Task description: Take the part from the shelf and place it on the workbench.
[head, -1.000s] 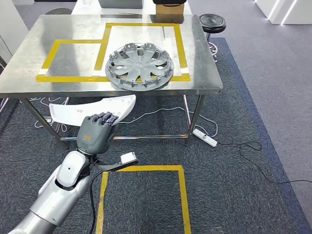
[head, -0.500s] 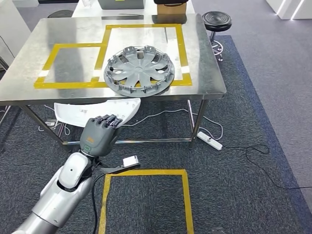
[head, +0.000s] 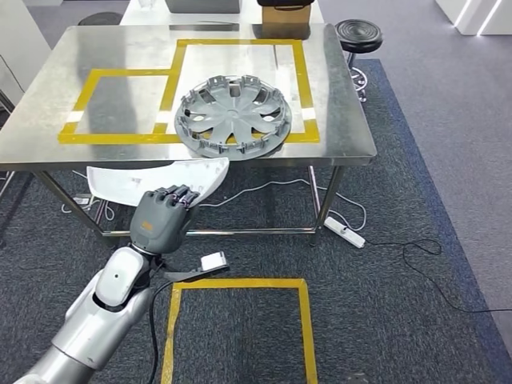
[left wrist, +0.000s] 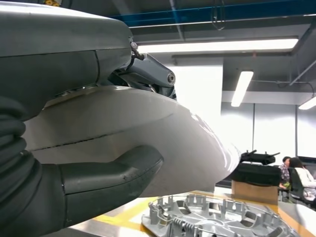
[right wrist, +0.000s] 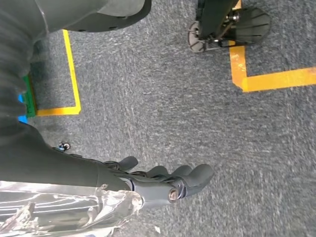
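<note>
In the head view my left hand (head: 160, 220) grips a long, curved white part (head: 151, 180) from below, holding it flat in front of the steel workbench (head: 48, 96) and below its front edge. In the left wrist view the white part (left wrist: 149, 128) lies between the thumb (left wrist: 111, 177) and the darker fingers above it. A grey wheel cover (head: 232, 118) lies on the bench over the yellow tape outline, and the wheel cover (left wrist: 216, 219) sits beyond the part's tip. My right hand (right wrist: 160, 180) hangs over the carpet, fingers stretched out and holding nothing.
A black stool (head: 358, 36) stands at the bench's far right corner and a cardboard box (head: 286, 14) behind it. A white power strip (head: 346, 232) and cables lie on the carpet under the bench. A yellow tape square (head: 238, 284) marks the floor. People (left wrist: 294, 173) sit far off.
The whole picture has shifted a little: the camera has moved and the bench sits slightly lower and nearer. My left hand still holds the white part in about the same place.
</note>
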Motion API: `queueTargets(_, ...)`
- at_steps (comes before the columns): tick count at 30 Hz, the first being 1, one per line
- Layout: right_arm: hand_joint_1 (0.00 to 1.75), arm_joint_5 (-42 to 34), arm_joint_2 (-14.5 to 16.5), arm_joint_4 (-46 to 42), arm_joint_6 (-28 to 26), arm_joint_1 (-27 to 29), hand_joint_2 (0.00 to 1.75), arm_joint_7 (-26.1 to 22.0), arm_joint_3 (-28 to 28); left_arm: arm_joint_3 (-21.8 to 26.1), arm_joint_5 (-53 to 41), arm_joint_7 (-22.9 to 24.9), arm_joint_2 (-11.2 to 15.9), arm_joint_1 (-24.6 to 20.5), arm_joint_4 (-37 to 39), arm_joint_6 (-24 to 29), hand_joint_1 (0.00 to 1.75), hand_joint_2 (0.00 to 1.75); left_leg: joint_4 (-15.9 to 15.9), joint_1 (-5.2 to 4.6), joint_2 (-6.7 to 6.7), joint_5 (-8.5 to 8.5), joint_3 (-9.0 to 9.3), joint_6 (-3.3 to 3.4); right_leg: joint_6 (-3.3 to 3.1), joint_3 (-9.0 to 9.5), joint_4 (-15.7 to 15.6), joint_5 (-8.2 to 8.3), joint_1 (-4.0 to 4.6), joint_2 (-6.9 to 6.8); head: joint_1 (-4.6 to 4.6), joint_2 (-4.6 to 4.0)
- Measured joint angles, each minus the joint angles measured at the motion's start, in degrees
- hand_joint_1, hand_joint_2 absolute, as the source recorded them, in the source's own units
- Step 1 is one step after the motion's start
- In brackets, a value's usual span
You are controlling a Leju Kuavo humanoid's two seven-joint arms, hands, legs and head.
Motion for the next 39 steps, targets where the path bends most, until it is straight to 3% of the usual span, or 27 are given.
queueTargets(2, 0.00, 0.0, 0.0, 0.0, 0.0, 0.0, 1.75, 0.0, 0.0, 0.0, 0.0, 0.0, 0.0, 0.0, 0.0, 0.0, 1.75, 1.75, 0.0, 0.11, 0.03, -0.17, 0.13, 0.04, 0.48, -4.22, 8.0, -3.01, -0.31, -0.02, 0.08, 0.00)
queueTargets(3, 0.00, 0.0, 0.0, 0.0, 0.0, 0.0, 1.75, 0.0, 0.0, 0.0, 0.0, 0.0, 0.0, 0.1, 0.0, 0.0, 1.75, 1.75, 0.0, 0.18, 0.02, -0.30, 0.27, -0.04, 0.68, -5.58, 10.2, -3.25, -0.46, -0.03, 0.08, 0.00)
queueTargets(4, 0.00, 0.0, 0.0, 0.0, 0.0, 0.1, 1.75, 0.0, 0.0, 0.0, 0.0, 0.0, 0.0, 0.1, 0.0, -0.1, 1.75, 1.75, 0.1, 0.28, 0.00, -0.48, 0.51, -0.22, 0.85, -5.80, 10.0, -2.20, -0.62, -0.04, 0.08, 0.00)
queueTargets(6, 0.00, 0.0, 0.0, 0.0, 0.0, 0.1, 1.75, 0.0, 0.0, 0.0, 0.0, 0.0, 0.0, 0.1, 0.0, -0.1, 1.75, 1.75, 0.1, 0.61, -0.06, -1.07, 1.32, -0.79, 1.23, -2.96, 3.3, 2.44, -0.98, -0.11, 0.09, 0.00)
queueTargets(8, 0.00, 0.0, 0.0, 0.0, 0.0, 0.0, 1.75, 0.0, 0.0, 0.0, 0.0, 0.0, 0.0, 0.0, 0.0, -0.1, 1.75, 1.75, 0.5, 0.68, -0.16, -1.72, 1.86, -1.59, 1.22, 0.60, -3.6, 5.15, -1.08, -0.06, 0.27, 0.00)
queueTargets(9, 0.00, 0.0, 0.0, 0.0, 0.0, -0.1, 1.75, 0.0, 0.0, 0.0, 0.0, 0.0, 0.0, 0.0, 0.0, -0.1, 1.75, 1.75, 0.7, 0.63, -0.19, -1.90, 1.90, -1.93, 0.88, 1.43, -5.2, 5.32, -1.02, 0.00, 0.23, 0.00)
queueTargets(13, 0.00, 0.1, 0.1, 0.0, 0.0, 0.0, 1.75, 0.0, 0.0, 0.0, 0.0, 0.0, 0.0, -0.2, 0.0, -0.1, 1.75, 1.75, 1.6, 0.70, -0.15, -2.81, 1.41, -2.93, -1.28, 1.52, -5.5, 4.56, -0.89, 0.25, -0.26, 0.00)
queueTargets(15, 0.00, 0.1, 0.1, 0.0, 0.0, -0.1, 1.75, 0.0, 0.0, 0.0, 0.0, 0.0, 0.0, -0.3, 0.0, -0.1, 1.75, 1.75, 6.6, 0.73, -0.09, -5.50, -1.19, -3.40, -1.99, 1.64, -5.5, 4.38, -1.00, 0.21, -0.52, 0.00)
queueTargets(17, 0.00, 0.1, 0.1, 0.0, 0.0, -0.1, 1.75, 0.0, 0.0, 0.0, 0.0, 0.0, 0.0, -0.2, 0.0, -0.1, 1.75, 1.75, 14.8, 0.73, -0.09, -8.55, -5.74, -3.56, -2.33, 1.71, -5.5, 4.18, -0.94, 0.19, -0.72, 0.00)
queueTargets(18, 0.00, 0.1, 0.1, 0.0, 0.0, -0.1, 1.75, 0.0, 0.0, 0.0, 0.0, 0.0, 0.0, -0.1, 0.0, -0.1, 1.75, 1.75, 17.5, 0.72, -0.09, -8.96, -7.52, -3.53, -2.41, 1.79, -5.5, 4.09, -0.91, 0.22, -0.74, 0.00)
queueTargets(19, 0.00, 0.1, 0.1, 0.0, 0.0, -0.1, 1.75, 0.0, -0.1, 0.0, 0.0, 0.0, 0.0, -0.1, 0.0, -0.1, 1.75, 1.75, 18.2, 0.71, -0.09, -8.08, -8.37, -3.42, -2.45, 1.94, -5.5, 3.97, -0.88, 0.26, -0.76, 0.00)
queueTargets(20, 0.00, 0.1, 0.1, 0.0, 0.0, -0.1, 1.75, 0.0, -0.1, 0.0, 0.0, 0.0, 0.0, -0.1, 0.0, -0.1, 1.75, 1.75, 16.7, 0.71, -0.09, -6.11, -8.13, -3.25, -2.43, 2.18, -5.5, 3.83, -0.86, 0.33, -0.76, 0.00)
queueTargets(22, 0.00, 0.1, 0.1, 0.0, 0.0, -0.1, 1.75, 0.0, -0.1, 0.0, 0.0, 0.0, 0.0, -0.2, 0.0, -0.2, 1.75, 1.75, 9.5, 0.67, -0.07, -0.97, -5.45, -2.83, -2.16, 2.75, -5.5, 3.45, -0.80, 0.46, -0.76, 0.00)
queueTargets(23, 0.00, 0.1, 0.1, 0.0, 0.0, -0.2, 1.75, 0.0, -0.1, 0.0, 0.0, 0.1, 0.0, -0.3, 0.0, -0.2, 1.75, 1.75, 5.9, 0.63, -0.05, 0.38, -3.93, -2.64, -1.91, 2.88, -5.4, 3.23, -0.68, 0.54, -0.76, 0.00)
queueTargets(25, 0.00, 0.1, 0.1, 0.0, 0.0, -0.2, 1.75, 0.0, -0.1, 0.0, 0.0, 0.1, 0.0, -0.4, 0.0, -0.2, 1.75, 1.75, 2.3, 0.53, -0.02, 0.70, -2.50, -2.40, -1.32, 2.85, -5.5, 2.95, -0.47, 0.58, -0.69, 0.00)
queueTargets(27, 0.00, 0.1, 0.1, 0.0, 0.0, -0.2, 1.75, 0.0, -0.1, 0.0, 0.0, 0.3, 0.0, -0.3, 0.0, -0.3, 1.75, 1.75, 1.8, 0.54, -0.07, 0.27, -2.31, -2.00, -0.67, 2.79, -5.7, 2.81, -0.53, 0.48, -0.66, 0.00)
queueTargets(29, 0.00, 0.1, 0.1, 0.0, 0.0, -0.2, 1.75, 0.1, -0.1, 0.0, 0.0, 0.5, 0.1, -0.3, 0.0, -0.3, 1.75, 1.75, 1.5, 0.68, -0.10, 0.21, -1.90, -1.37, -0.01, 2.04, -3.9, 1.74, -0.63, 0.24, -0.45, 0.00)
queueTargets(32, 0.00, 0.1, 0.0, 0.0, 0.0, -0.3, 1.75, 0.1, -0.1, 0.0, 0.0, 0.7, 0.0, -0.2, 0.0, -0.4, 1.75, 1.75, 1.4, 0.66, -0.08, -0.28, -1.21, -0.66, 0.58, -3.30, 6.3, -2.40, -0.67, 0.03, -0.13, 0.00)
queueTargets(33, 0.00, 0.1, 0.0, 0.0, 0.0, -0.2, 1.75, 0.2, -0.1, 0.0, 0.0, 0.7, 0.0, -0.1, 0.0, -0.4, 1.75, 1.75, 1.4, 0.61, -0.09, -0.50, -0.96, -0.56, 0.65, -5.17, 9.4, -3.05, -0.68, 0.02, -0.14, 0.00)
queueTargets(34, 0.00, 0.1, 0.0, 0.0, 0.0, -0.2, 1.75, 0.2, -0.1, 0.0, 0.0, 0.7, 0.0, -0.1, 0.0, -0.4, 1.75, 1.75, 1.4, 0.58, -0.12, -0.76, -0.66, -0.52, 0.65, -6.21, 10.5, -2.59, -0.67, 0.02, -0.13, 0.00)
queueTargets(35, 0.00, 0.1, 0.0, 0.0, 0.0, -0.2, 1.75, 0.2, -0.1, 0.0, 0.0, 0.7, 0.0, 0.0, 0.0, -0.4, 1.75, 1.75, 1.4, 0.56, -0.16, -1.06, -0.26, -0.56, 0.59, -6.12, 9.4, -1.02, -0.67, 0.02, -0.13, 0.00)
queueTargets(37, 0.00, 0.1, 0.0, 0.0, 0.0, -0.2, 1.75, 0.2, -0.1, 0.0, 0.0, 0.7, 0.0, 0.0, 0.0, -0.5, 1.75, 1.75, 1.4, 0.57, -0.25, -1.78, 0.73, -0.84, 0.32, -3.41, 2.3, 3.69, -0.67, -0.01, -0.11, 0.00)
queueTargets(39, 0.00, 0.1, 0.0, 0.0, 0.0, -0.2, 1.75, 0.2, -0.1, 0.0, 0.0, 0.8, 0.0, -0.1, 0.0, -0.5, 1.75, 1.75, 1.6, 0.38, -0.32, -2.39, 1.27, -1.38, -0.06, -0.51, -3.7, 5.85, -0.59, 0.02, -0.16, 0.00)
